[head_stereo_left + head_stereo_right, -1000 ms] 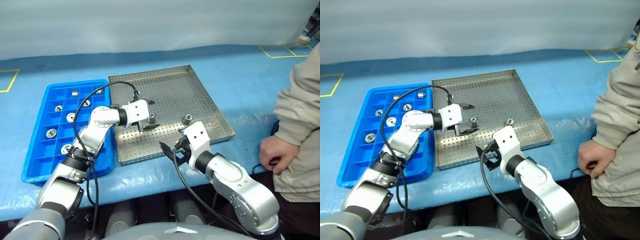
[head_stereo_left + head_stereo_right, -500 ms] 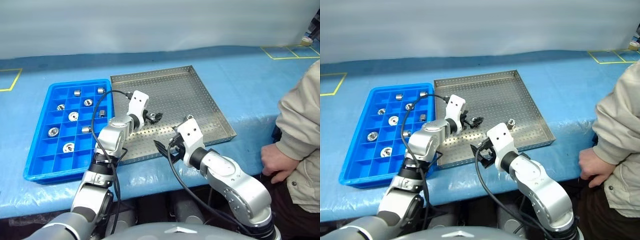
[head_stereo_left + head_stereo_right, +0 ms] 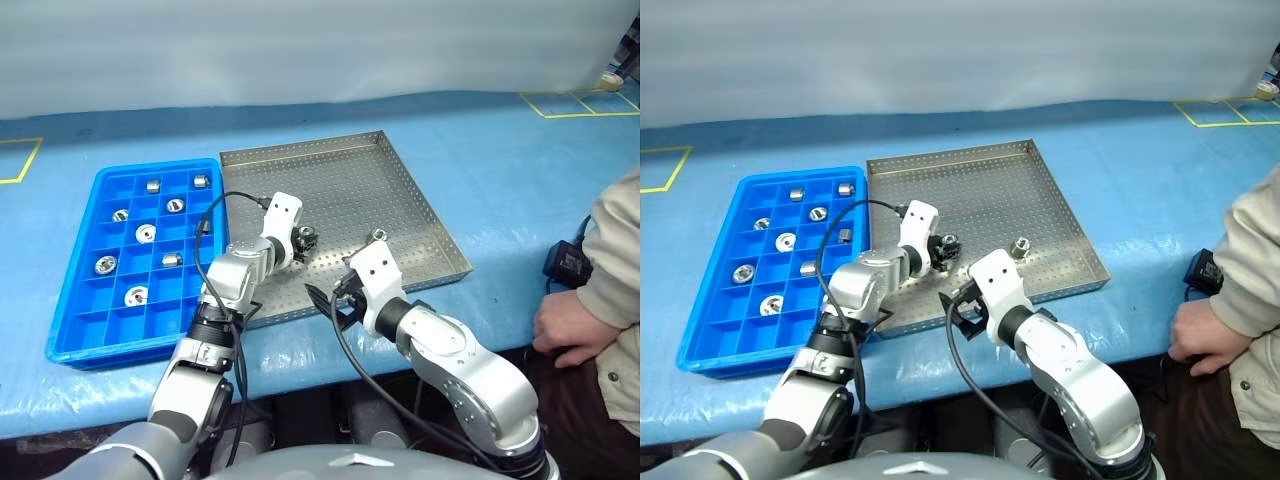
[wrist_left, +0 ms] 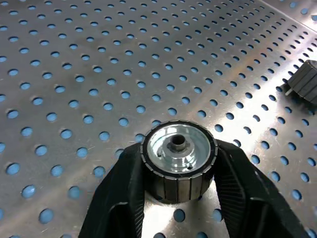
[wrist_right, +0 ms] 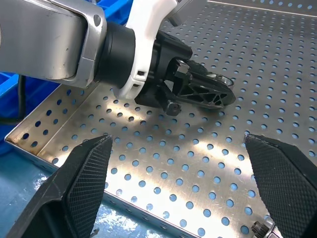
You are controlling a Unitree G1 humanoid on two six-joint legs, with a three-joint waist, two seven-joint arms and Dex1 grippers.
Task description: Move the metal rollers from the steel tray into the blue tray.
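The left gripper [image 4: 179, 198] angles down onto the steel tray [image 3: 400, 190], fingers clamped on a roller [image 4: 179, 159]. The right gripper [image 5: 181, 183] hovers level near the tray's front edge, fingers wide apart.

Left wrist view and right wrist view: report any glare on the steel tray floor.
Left wrist view: bright glare on the steel tray floor to the right of the roller held between the fingers, duller patches elsewhere. Right wrist view: small glare spots on the floor just below the left gripper.
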